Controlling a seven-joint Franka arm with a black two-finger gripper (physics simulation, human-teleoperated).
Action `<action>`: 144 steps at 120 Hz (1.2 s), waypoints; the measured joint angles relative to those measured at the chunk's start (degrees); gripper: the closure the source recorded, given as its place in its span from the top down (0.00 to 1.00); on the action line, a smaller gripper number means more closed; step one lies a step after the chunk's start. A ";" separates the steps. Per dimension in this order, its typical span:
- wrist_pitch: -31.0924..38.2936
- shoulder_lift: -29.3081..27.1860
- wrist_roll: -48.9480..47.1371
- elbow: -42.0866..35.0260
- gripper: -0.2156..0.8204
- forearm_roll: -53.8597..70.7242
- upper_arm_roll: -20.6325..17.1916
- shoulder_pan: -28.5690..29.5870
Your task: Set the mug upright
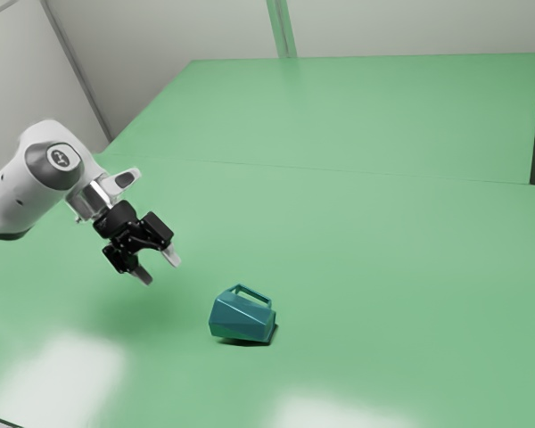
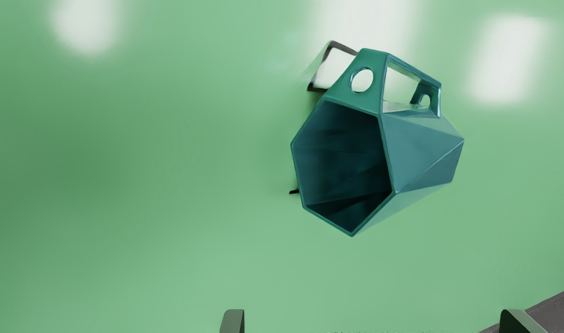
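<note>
The teal, faceted mug lies on its side on the green desk, handle raised, open mouth visible in the wrist view. Beyond it, toward the exterior view's left, the fingers are spread, apart from the mug. The white arm bears a round emblem, its marking illegible.

Bright light falls on the tabletop, leaving soft-edged white glare at the exterior frame's lower left and bottom centre. A thin shadow edges the mug. The wrist view has three pale glare patches across its top, dim shade at left, and a dark mug interior.
</note>
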 joint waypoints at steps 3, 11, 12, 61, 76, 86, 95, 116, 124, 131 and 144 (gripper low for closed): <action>0.24 -0.01 0.88 -0.50 0.79 -0.49 0.05 -0.03; 0.97 -0.08 3.18 -2.06 0.79 -1.55 0.11 0.04; 1.14 -0.07 3.47 -2.37 0.79 -1.65 0.11 0.07; 9.88 3.46 15.56 -6.17 0.79 -9.11 0.01 -1.97; 11.76 3.83 18.42 -7.62 0.79 -13.26 -0.10 -2.57; 12.77 4.20 20.23 -8.37 0.79 -16.12 -0.13 -2.84; 13.47 4.55 21.79 -8.71 0.79 -18.39 -0.21 -3.15; 14.39 5.65 24.93 -9.14 0.79 -23.02 -0.59 -4.12; 14.57 6.09 26.05 -9.25 0.79 -24.71 -0.64 -4.73; 14.63 6.39 26.93 -9.48 0.79 -25.92 -0.69 -5.24; 14.48 6.90 28.37 -9.71 0.79 -27.75 -0.80 -6.05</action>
